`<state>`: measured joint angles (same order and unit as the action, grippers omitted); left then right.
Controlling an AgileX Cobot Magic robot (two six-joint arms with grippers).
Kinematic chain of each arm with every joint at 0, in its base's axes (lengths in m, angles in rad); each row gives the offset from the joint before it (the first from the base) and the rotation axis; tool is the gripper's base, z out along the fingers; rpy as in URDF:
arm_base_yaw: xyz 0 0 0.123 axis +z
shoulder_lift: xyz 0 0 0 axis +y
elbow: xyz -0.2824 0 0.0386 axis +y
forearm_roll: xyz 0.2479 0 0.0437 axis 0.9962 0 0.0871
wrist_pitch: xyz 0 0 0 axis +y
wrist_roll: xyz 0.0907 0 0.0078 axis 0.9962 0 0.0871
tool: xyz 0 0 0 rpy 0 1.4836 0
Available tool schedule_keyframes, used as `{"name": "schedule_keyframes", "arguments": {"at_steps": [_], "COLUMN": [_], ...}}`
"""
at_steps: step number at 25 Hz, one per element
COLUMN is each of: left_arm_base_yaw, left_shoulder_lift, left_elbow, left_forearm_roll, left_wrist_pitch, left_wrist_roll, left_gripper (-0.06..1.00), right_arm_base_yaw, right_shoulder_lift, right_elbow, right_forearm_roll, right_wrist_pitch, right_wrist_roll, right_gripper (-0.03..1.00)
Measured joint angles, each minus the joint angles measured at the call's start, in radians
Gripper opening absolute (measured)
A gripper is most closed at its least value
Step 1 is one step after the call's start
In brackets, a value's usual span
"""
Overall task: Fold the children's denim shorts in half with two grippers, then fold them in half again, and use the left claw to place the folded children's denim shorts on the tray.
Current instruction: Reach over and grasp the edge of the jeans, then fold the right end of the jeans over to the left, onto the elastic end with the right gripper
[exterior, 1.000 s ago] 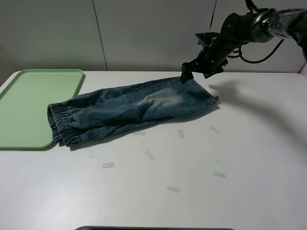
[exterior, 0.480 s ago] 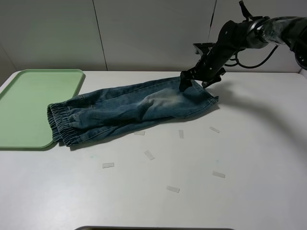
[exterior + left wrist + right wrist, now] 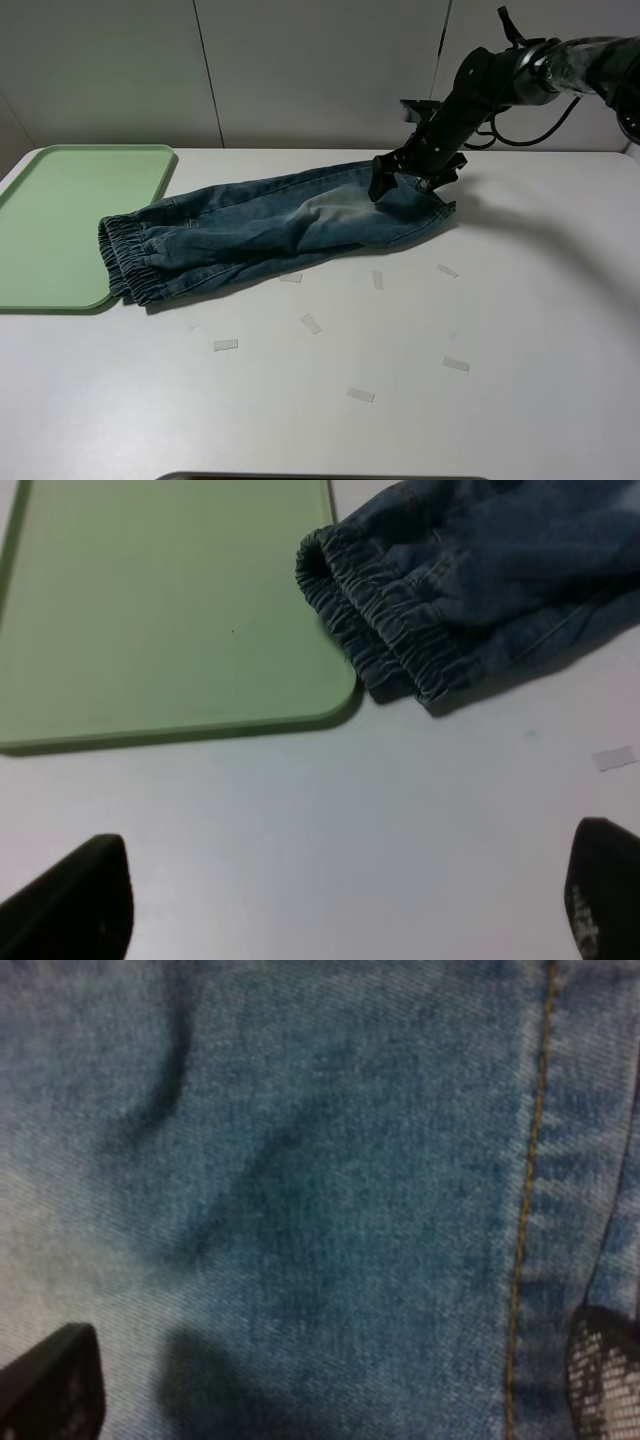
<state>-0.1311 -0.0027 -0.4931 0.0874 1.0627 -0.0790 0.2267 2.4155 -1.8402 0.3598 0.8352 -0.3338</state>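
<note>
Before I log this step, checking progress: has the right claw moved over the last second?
Yes. The right claw has dropped from the far edge of the shorts down over their denim.

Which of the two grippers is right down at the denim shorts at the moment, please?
The right gripper, open over the denim shorts' hem end away from the tray; the left gripper is high up, well in front of the waistband.

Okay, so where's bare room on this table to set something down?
Free: the green tray, the table in front of it, and right of the shorts. Crowded: mid-table, with the right gripper over the hem and tape scraps in front.
</note>
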Motion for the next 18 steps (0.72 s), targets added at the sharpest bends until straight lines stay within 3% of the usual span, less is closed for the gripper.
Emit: {"name": "schedule_keyframes", "arguments": {"at_steps": [6, 9, 13, 14, 18], "left_arm_base_yaw": [0.000, 0.000, 0.000, 0.000, 0.000], "left_shoulder_lift": [0.000, 0.000, 0.000, 0.000, 0.000], "left_elbow": [0.000, 0.000, 0.000, 0.000, 0.000], "left_forearm_roll": [0.000, 0.000, 0.000, 0.000, 0.000], "left_wrist_pitch": [0.000, 0.000, 0.000, 0.000, 0.000], "left_wrist_roll": [0.000, 0.000, 0.000, 0.000, 0.000], "left_gripper": [0.86, 0.86, 0.86, 0.86, 0.86], "right_arm_base_yaw": [0.012, 0.026, 0.032, 0.032, 0.032], "right_shoulder_lift": [-0.004, -0.002, 0.000, 0.000, -0.001], "right_elbow": [0.011, 0.016, 0.020, 0.020, 0.020], "right_forearm_roll": [-0.003, 0.003, -0.001, -0.008, -0.078], "right_wrist_pitch": [-0.013, -0.013, -0.019, -0.020, -0.019], "right_wrist_roll": [0.000, 0.000, 0.000, 0.001, 0.048], "right_gripper": [0.65, 0.44, 0.04, 0.00, -0.01]}}
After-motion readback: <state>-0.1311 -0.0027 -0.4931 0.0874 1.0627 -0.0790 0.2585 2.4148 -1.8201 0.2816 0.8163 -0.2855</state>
